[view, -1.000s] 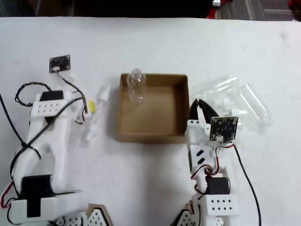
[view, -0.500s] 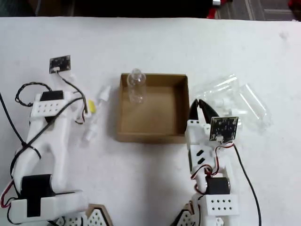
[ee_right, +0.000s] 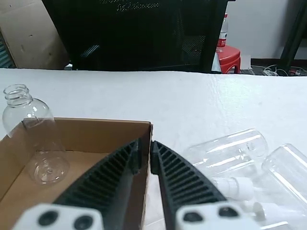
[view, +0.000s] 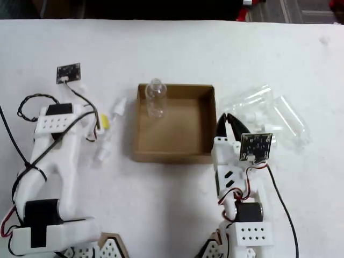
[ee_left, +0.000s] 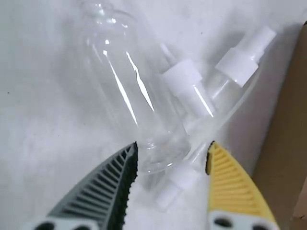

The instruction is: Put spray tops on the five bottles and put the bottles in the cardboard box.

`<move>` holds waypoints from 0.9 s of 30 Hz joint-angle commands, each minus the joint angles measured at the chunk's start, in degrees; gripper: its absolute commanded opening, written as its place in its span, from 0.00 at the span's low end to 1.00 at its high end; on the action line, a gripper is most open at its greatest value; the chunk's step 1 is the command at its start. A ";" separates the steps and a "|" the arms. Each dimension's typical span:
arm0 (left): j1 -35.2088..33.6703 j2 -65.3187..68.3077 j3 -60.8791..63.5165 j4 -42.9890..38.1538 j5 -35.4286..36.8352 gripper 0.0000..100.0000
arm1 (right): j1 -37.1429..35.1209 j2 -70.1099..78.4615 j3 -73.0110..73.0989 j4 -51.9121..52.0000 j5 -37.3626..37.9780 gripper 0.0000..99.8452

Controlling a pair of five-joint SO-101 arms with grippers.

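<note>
**High view.** The cardboard box [view: 174, 157] sits open-topped on the white table [view: 177, 48]. An upright bottle [view: 156, 101] with no top stands in the box's far left corner. The rest of the box floor shows as bare cardboard. The left gripper [view: 103, 127] lies just off the box's left wall among spray tops [view: 117, 106]; the clear plastic there is hard to make out against the table. The right gripper [view: 228, 122] points along the outside of the box's right wall, close beside it. Loose bottles [view: 269, 110] lie heaped further out on that side. The table's far edge runs well beyond the box's far wall.

**Left wrist view.** The left gripper's grey and yellow fingers are spread. The base of a lying bottle [ee_left: 129, 91] sits between their tips, and whether they touch it cannot be told. White spray tops overlap behind the bottle, and one pokes out between the fingers. The box's wall is cut off at the frame's edge.

**Right wrist view.** The right gripper's black fingers are pressed almost together with nothing between them, in front of the box's right wall. The box's far right corner shows just above their tips. The loose bottles lie on the table outside that wall, partly cut off.
</note>
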 commanded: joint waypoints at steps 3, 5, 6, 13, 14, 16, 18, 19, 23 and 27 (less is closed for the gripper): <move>-0.66 0.04 -3.16 0.26 -0.79 0.22 | -0.48 0.22 0.62 -1.19 -0.09 0.02; -0.66 0.04 -3.16 0.26 -0.70 0.22 | -0.48 0.22 0.62 -1.10 -0.09 0.02; -0.66 0.04 -3.16 0.26 -0.62 0.22 | -0.48 0.22 0.62 -1.10 -0.09 0.02; -0.66 0.22 -11.60 3.87 -0.26 0.22 | -0.48 0.57 0.62 -1.10 -0.09 0.02; -0.66 0.22 -13.71 5.19 -0.26 0.22 | -0.48 0.57 0.62 -1.10 -0.09 0.02; -1.27 0.66 -17.76 7.65 0.79 0.22 | -0.48 0.57 0.62 -1.10 -0.09 0.02; -2.24 2.42 -22.77 10.11 2.29 0.22 | -0.48 0.40 0.62 -1.10 -0.09 0.02; -3.03 3.74 -25.32 11.08 2.73 0.22 | -0.48 0.31 0.62 -1.10 -0.09 0.02; -5.14 11.38 -36.75 15.12 2.90 0.22 | -0.48 0.57 0.62 -1.36 -0.09 0.02; -7.25 22.02 -48.26 19.60 4.48 0.22 | -0.48 0.57 0.62 -1.45 -0.09 0.02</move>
